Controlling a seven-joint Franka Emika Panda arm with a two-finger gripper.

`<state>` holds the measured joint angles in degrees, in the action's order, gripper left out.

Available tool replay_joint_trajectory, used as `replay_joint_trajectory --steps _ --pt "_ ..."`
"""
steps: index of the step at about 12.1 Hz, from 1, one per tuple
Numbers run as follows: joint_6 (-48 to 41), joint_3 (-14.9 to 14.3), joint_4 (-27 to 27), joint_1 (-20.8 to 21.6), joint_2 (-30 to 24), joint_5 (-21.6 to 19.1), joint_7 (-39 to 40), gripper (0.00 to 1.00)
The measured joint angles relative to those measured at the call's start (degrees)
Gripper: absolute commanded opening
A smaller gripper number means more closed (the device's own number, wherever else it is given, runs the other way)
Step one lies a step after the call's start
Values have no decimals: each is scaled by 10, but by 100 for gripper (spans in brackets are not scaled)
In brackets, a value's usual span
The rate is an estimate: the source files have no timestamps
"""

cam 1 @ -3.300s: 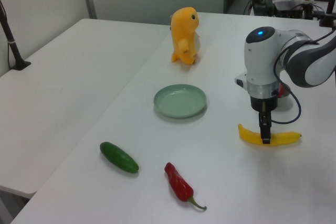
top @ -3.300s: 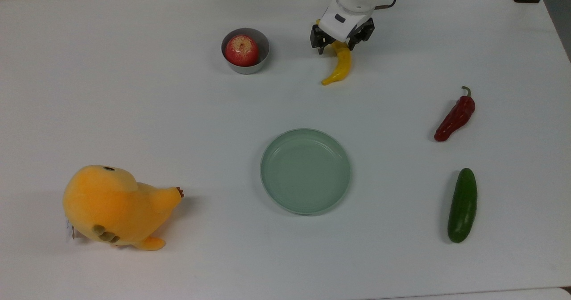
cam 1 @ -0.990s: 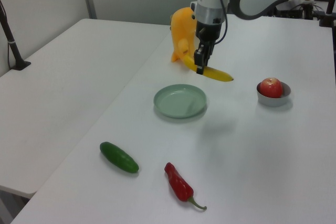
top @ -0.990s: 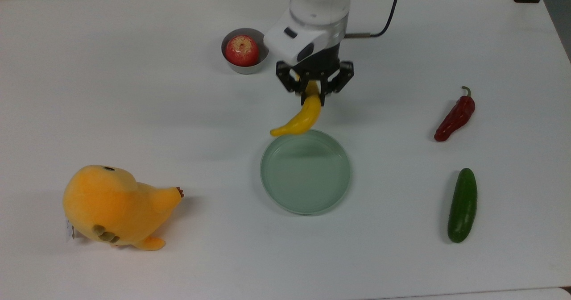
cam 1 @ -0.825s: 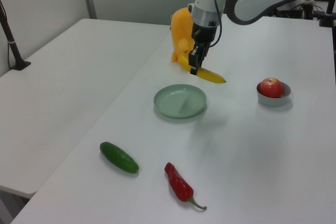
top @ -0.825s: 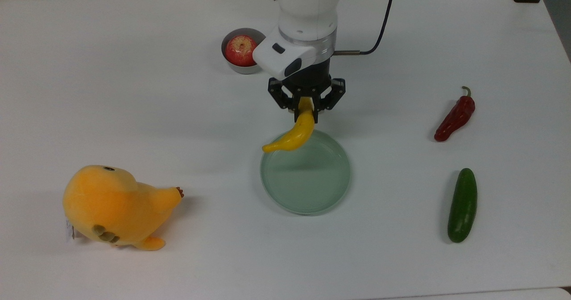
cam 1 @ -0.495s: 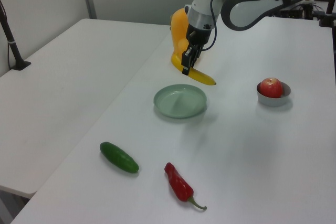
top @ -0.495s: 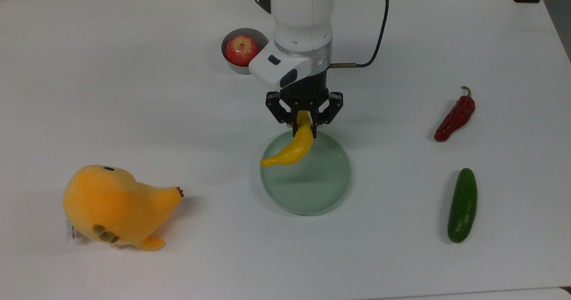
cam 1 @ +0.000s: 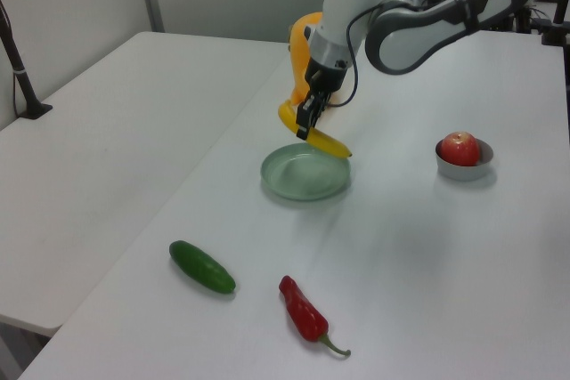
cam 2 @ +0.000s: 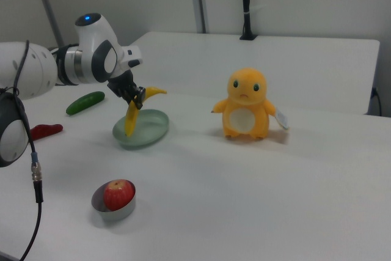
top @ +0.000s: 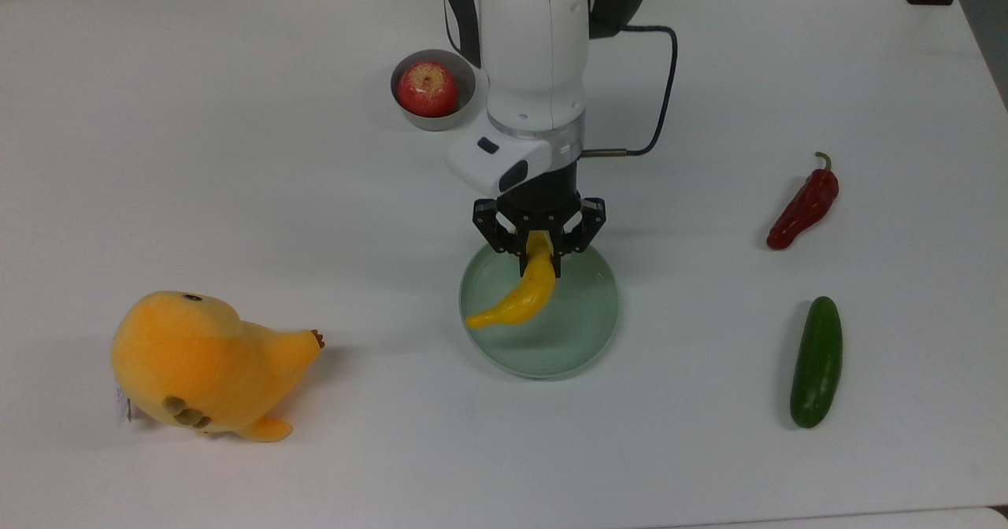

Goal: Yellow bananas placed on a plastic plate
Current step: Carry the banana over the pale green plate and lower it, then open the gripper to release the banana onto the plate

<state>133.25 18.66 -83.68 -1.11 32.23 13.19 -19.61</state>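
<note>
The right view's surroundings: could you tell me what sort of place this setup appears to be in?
Probably a robotics lab: a robot arm works over a plain white table set with toy props, such as a plush toy and a bowl holding an apple.

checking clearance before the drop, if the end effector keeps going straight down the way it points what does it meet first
Most likely the plastic plate. The end effector points down over the plate's far side, shut on the yellow banana, which hangs lowest and would probably touch first; the gap is hard to judge.
</note>
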Motion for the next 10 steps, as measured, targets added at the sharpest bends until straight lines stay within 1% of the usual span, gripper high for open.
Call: replay_joint_trajectory --steps 5,6,7,8,9,10 --pt "3 0 3 9 27 10 0 15" --pt "4 0 4 10 28 10 0 27" --pt "11 0 5 12 30 12 0 33" --pt "14 0 5 13 30 14 0 37" --pt "14 0 5 13 31 14 0 43" --pt "15 0 5 13 31 15 0 71"
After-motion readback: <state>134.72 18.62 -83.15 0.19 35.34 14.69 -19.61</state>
